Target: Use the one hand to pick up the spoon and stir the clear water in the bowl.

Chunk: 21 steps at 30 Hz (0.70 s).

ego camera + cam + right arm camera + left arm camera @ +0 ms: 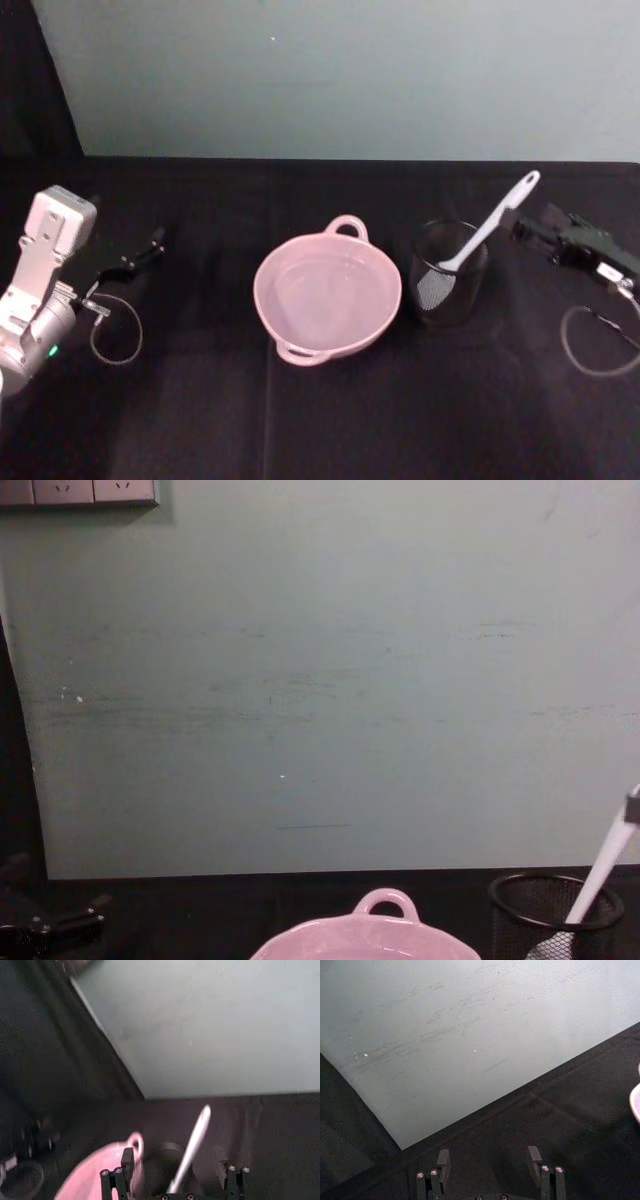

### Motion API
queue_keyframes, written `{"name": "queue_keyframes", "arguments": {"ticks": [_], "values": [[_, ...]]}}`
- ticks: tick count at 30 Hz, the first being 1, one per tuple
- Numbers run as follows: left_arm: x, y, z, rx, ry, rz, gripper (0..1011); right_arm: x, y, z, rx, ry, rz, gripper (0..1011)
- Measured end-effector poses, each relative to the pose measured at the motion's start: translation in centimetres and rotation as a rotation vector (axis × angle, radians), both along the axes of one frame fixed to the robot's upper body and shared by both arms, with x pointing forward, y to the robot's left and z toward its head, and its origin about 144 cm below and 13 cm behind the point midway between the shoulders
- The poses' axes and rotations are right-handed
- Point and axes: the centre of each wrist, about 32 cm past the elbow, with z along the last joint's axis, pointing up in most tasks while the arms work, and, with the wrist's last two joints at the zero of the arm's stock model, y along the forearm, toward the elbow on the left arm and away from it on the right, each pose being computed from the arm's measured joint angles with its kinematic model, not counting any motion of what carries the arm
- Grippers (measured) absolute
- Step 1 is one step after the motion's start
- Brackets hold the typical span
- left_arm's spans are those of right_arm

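The white spoon point(487, 228) stands tilted in a black mesh cup point(450, 272), blade down and handle leaning up to the right. The pink bowl point(325, 298) sits at mid-table, left of the cup, holding barely visible clear water point(322, 290). My right gripper point(530, 230) hovers just right of the spoon's upper handle. In the right wrist view the gripper point(175, 1166) is open, and the spoon handle point(194, 1144) rises in the gap between its fingers without touching them. The chest view shows the bowl point(365, 935) and the spoon point(602, 872).
My left arm rests at the table's left edge with its gripper point(148, 246) open and a cable loop point(117, 330) beside it. The left wrist view shows that gripper point(488, 1157) above bare black cloth. A teal wall backs the table. Another cable loop point(597, 342) lies at the right.
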Motion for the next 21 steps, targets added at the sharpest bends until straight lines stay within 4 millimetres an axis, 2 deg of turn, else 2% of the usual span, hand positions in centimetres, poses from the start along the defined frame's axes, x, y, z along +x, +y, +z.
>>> {"name": "queue_keyframes", "arguments": {"ticks": [4,10,16,21], "values": [[0.0,0.0,0.0,0.0,0.0,0.0,1011,-1.4,-1.4,1.6,-0.135,0.079,0.028,1002],[0.0,0.0,0.0,0.0,0.0,0.0,1011,-1.6,-2.0,1.8,-0.279,0.117,0.005,1002],[0.0,0.0,0.0,0.0,0.0,0.0,1011,0.3,-1.2,0.3,-0.449,0.096,-0.03,1002],[0.0,0.0,0.0,0.0,0.0,0.0,1011,1.9,-0.5,-2.4,-0.517,-0.052,-0.088,1002]]}}
